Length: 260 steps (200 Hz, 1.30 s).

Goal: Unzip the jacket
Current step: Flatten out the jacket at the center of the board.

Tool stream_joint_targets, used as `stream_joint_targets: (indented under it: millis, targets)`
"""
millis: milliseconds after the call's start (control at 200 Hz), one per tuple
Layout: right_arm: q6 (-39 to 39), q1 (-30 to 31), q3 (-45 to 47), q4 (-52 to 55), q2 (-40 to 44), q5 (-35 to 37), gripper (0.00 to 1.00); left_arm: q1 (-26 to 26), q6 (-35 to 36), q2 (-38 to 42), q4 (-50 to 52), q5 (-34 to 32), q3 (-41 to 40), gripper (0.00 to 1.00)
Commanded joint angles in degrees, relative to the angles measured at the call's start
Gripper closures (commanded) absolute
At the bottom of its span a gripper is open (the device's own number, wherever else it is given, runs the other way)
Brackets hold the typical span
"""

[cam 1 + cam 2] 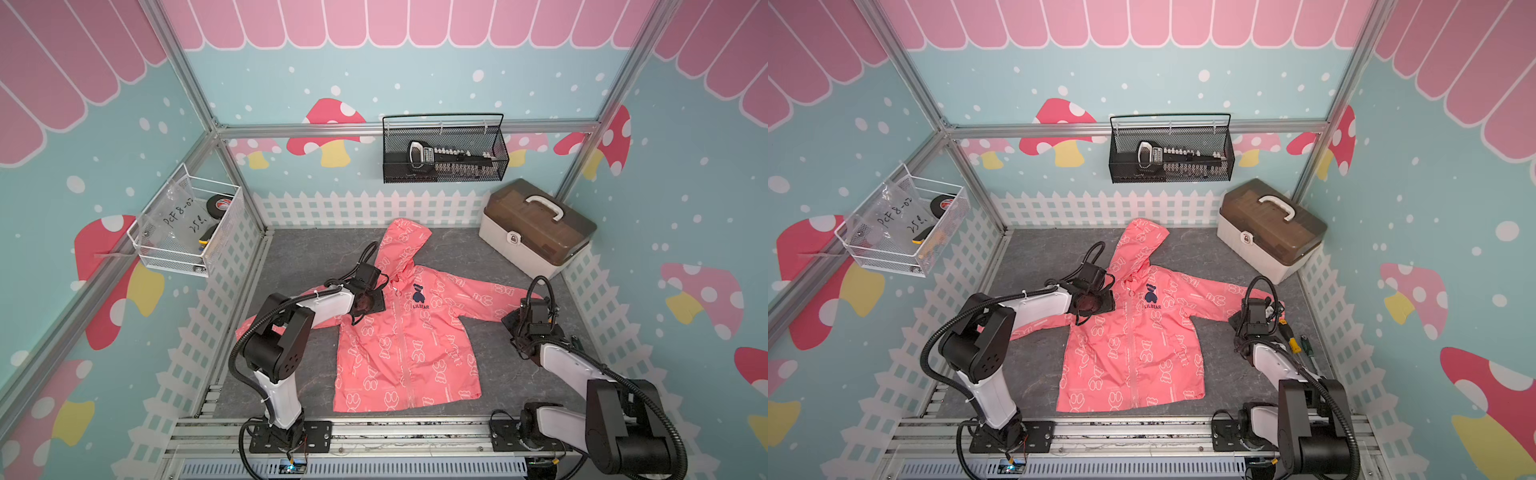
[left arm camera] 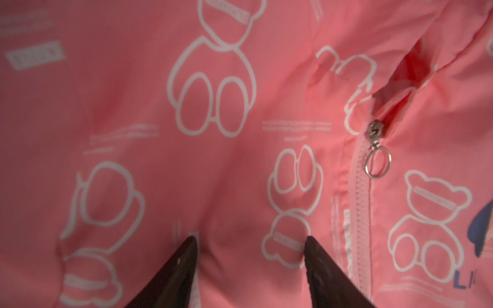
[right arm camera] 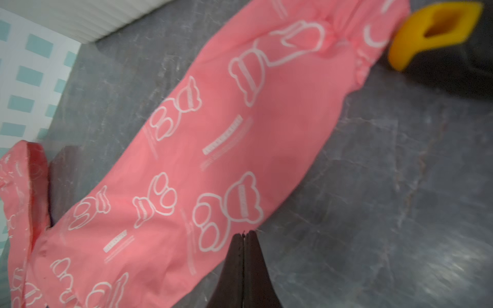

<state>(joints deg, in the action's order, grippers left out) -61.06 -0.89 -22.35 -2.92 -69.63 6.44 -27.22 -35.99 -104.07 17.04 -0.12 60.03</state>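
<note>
The coral-pink jacket (image 1: 399, 353) (image 1: 1129, 349) lies flat, front up, on the grey mat, hood toward the back wall. Its zipper is closed down the front. The slider (image 2: 374, 130) sits at the collar and a metal ring pull (image 2: 377, 161) hangs below it. My left gripper (image 2: 252, 240) is open, its dark fingertips (image 2: 193, 242) resting on the chest fabric just beside the zipper line, with the cloth nearly flat between them. My right gripper (image 3: 244, 234) is shut with nothing in it, low at the edge of the jacket's sleeve (image 3: 240, 120).
A beige toolbox with a brown lid (image 1: 536, 232) stands at the back right. A black wire basket (image 1: 444, 149) hangs on the back wall and a white one (image 1: 187, 224) on the left. Screwdrivers (image 1: 1293, 340) lie by the right arm. A yellow-tipped handle (image 3: 432, 32) lies past the cuff.
</note>
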Motion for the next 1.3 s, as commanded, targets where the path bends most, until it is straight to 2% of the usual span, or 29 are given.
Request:
stream_joint_targets:
  millis: [0,85,140,215,260,315,370,460,640,756,851,956,1016,1126,1296]
  targets:
    - [9.8,-0.2,-2.0,0.1,-0.8,-10.0,0.97,-1.8,-5.0,0.7,-3.6,3.5,-5.3,0.37]
    - [20.3,0.2,-8.4,0.3,-4.6,-22.7,0.84,-3.4,-5.4,1.7,-4.0,2.6,-7.2,0.37]
    - [26.1,1.6,-14.2,4.9,-7.5,-27.2,0.71,-4.0,-5.5,2.4,-4.7,2.3,-8.3,0.37]
    - [33.6,6.0,-21.2,10.3,-10.8,-27.4,0.49,-4.2,-5.4,3.3,-4.8,1.9,-8.8,0.37]
    - [38.2,9.9,-26.0,14.7,-13.0,-24.8,0.4,-4.2,-5.2,3.6,-4.8,1.8,-8.9,0.37]
    - [41.6,13.9,-31.3,18.7,-16.2,-19.9,0.35,-4.2,-5.0,4.2,-4.6,1.4,-9.2,0.37]
    - [43.5,16.1,-35.6,20.7,-20.2,-19.1,0.32,-4.2,-4.9,4.7,-4.5,1.0,-9.6,0.37]
    - [45.5,17.9,-44.1,26.3,-28.4,-18.4,0.3,-4.1,-4.8,5.3,-4.5,0.5,-10.3,0.37]
    - [50.4,21.2,-60.7,41.7,-45.5,-11.2,0.23,-3.8,-4.6,5.4,-4.5,0.6,-11.1,0.37]
    - [51.0,22.2,-62.1,42.6,-48.8,-8.3,0.26,-3.7,-4.2,5.6,-4.5,0.8,-11.1,0.37]
    - [50.7,22.4,-61.8,43.5,-49.8,-7.4,0.39,-3.5,-4.2,5.7,-4.3,0.9,-11.1,0.37]
    - [49.3,22.7,-59.3,43.4,-49.2,-7.1,0.79,-3.2,-4.1,5.7,-3.8,1.4,-11.2,0.37]
    - [47.1,22.7,-54.9,40.5,-46.5,-9.3,0.91,-3.1,-3.9,5.9,-3.8,1.9,-11.7,0.38]
    - [42.6,22.9,-44.6,35.7,-40.2,-10.9,0.98,-2.9,-4.5,6.8,-3.7,2.2,-13.9,0.43]
    - [38.9,23.5,-32.2,32.4,-30.2,-10.8,0.99,-2.9,-6.0,9.2,-3.6,3.3,-18.1,0.52]
